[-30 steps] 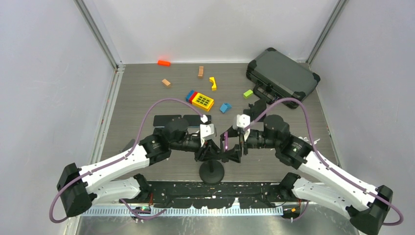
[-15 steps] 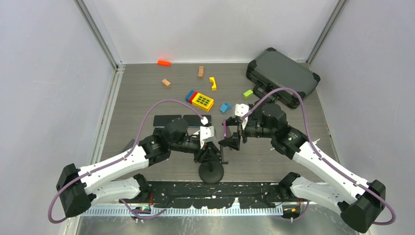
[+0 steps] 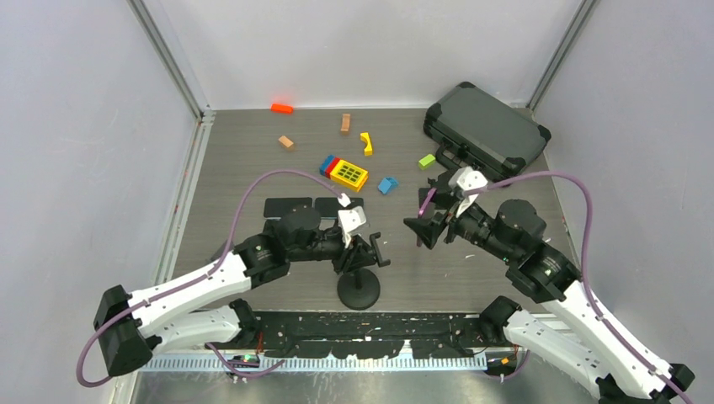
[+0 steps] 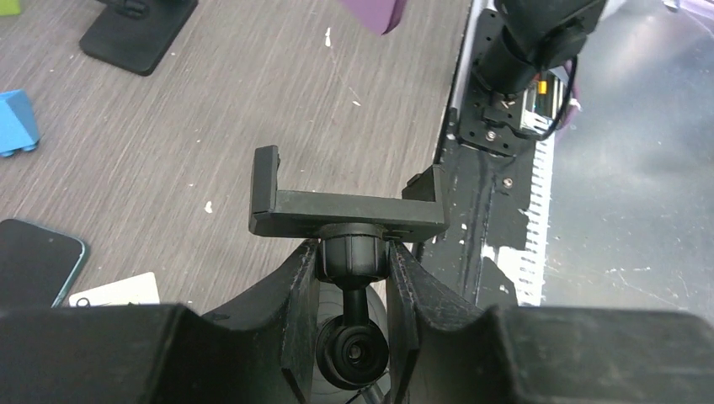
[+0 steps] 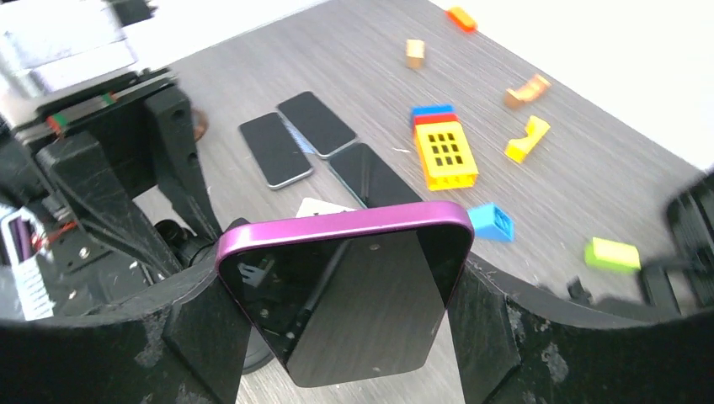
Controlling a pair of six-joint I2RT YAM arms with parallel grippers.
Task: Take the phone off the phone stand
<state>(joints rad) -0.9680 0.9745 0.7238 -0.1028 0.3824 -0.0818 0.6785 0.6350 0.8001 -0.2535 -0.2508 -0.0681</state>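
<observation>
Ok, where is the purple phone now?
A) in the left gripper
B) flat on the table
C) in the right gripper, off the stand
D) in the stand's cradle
C: the right gripper grips the purple phone by its edges, while the cradle of the phone stand is empty.

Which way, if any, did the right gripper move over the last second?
Yes. Holding the purple phone, the right gripper pulled off the phone stand, going right and toward the far black case in the top view.
</observation>
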